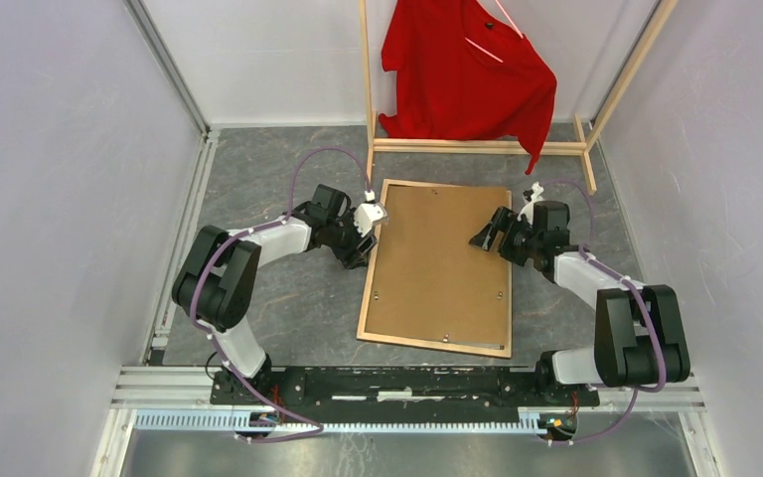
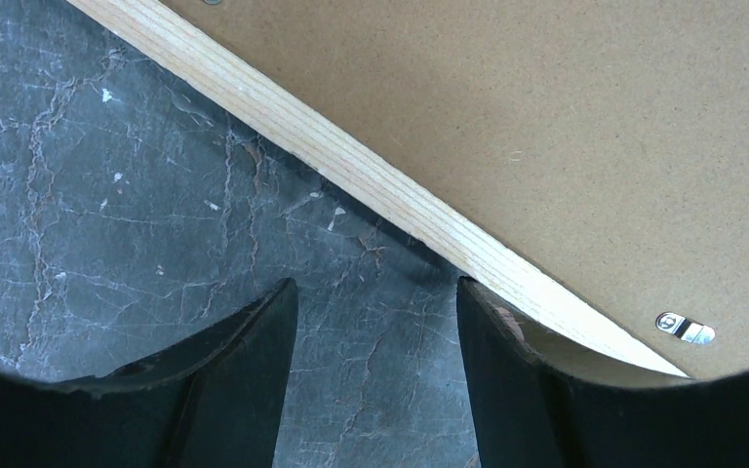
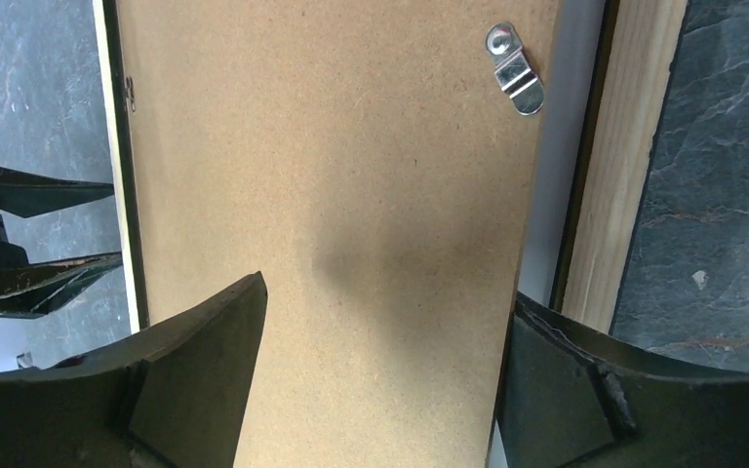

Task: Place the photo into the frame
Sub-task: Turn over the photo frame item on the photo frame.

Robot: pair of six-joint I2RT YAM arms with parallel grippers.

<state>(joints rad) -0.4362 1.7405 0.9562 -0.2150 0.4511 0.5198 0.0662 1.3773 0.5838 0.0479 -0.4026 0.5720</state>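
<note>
Two grippers work over one frame (image 2: 351, 156), which lies with its brown back up. The left gripper (image 2: 375, 302) hangs spread over the bare table (image 2: 107, 195). The frame's rail runs just ahead of it, at the tip of its right-hand finger, and whether that finger touches the wood cannot be told. The right gripper (image 3: 387, 292) is also spread and holds nothing. It hovers over the one brown backing board (image 3: 332, 146), which fills the frame beneath and ahead of it.

The photo itself is not plainly seen. A pale strip (image 3: 546, 195) runs beyond the right gripper's right finger, between the board's edge and the rail. It may be the print's white back, but that is uncertain.

The strip suggests the main risk: the board seems to sit off to one side. Pressing it down as it lies could wedge an edge on the rail or crease a print caught beneath it. A nudge from the left gripper's finger against the rail could slide the whole frame across the table, since nothing pins it down. If the clips are not turned over the board, it may lift when released.

One metal clip (image 3: 514, 68) shows ahead of the right gripper and one clip (image 2: 685, 328) off to the left gripper's right. The others are too small to count. Beyond both arms stand one wooden rack (image 1: 477, 146) and one red shirt (image 1: 457, 70).
</note>
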